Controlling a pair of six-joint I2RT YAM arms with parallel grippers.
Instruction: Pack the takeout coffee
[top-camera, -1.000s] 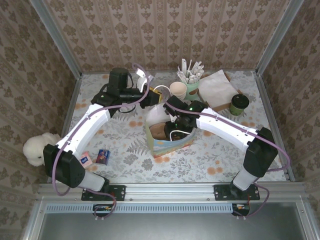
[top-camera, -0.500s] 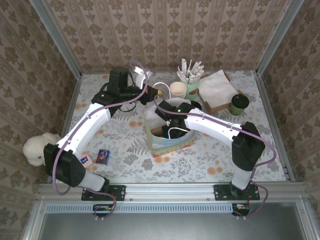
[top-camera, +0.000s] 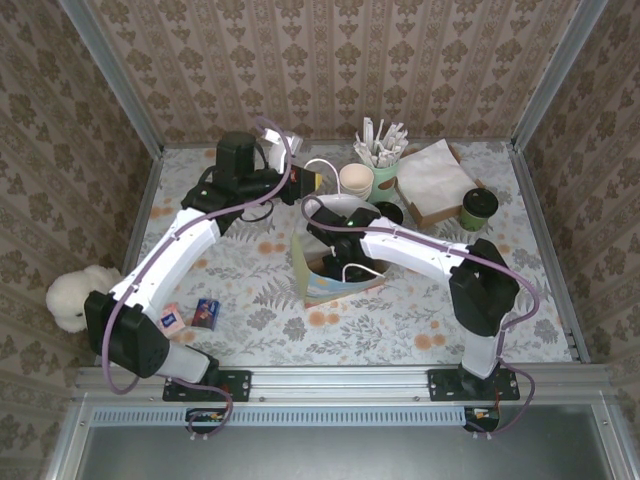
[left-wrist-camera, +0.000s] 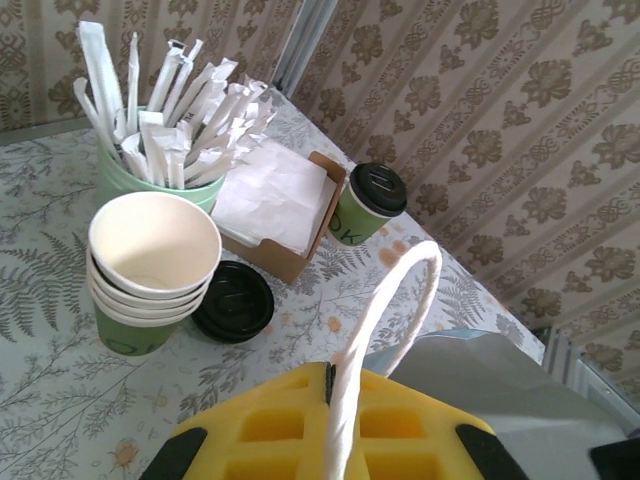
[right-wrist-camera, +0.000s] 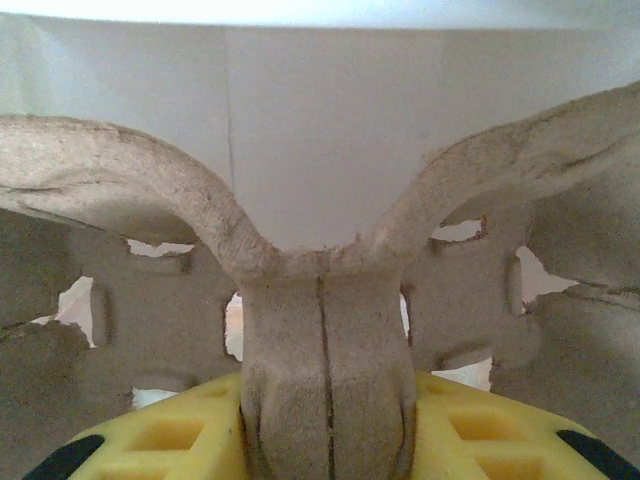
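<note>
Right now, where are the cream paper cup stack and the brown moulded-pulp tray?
cream paper cup stack (left-wrist-camera: 152, 243): left wrist view, top cup's inside.
brown moulded-pulp tray (right-wrist-camera: 325, 370): right wrist view, central post.

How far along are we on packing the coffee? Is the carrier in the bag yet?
Done: the left fingers are shut on the bag handle, holding the bag open. In hand: the right fingers clamp the pulp carrier down inside the bag, not yet released. Left: letting go of the carrier, and adding a cup. The cream cups stand on the table.
</note>
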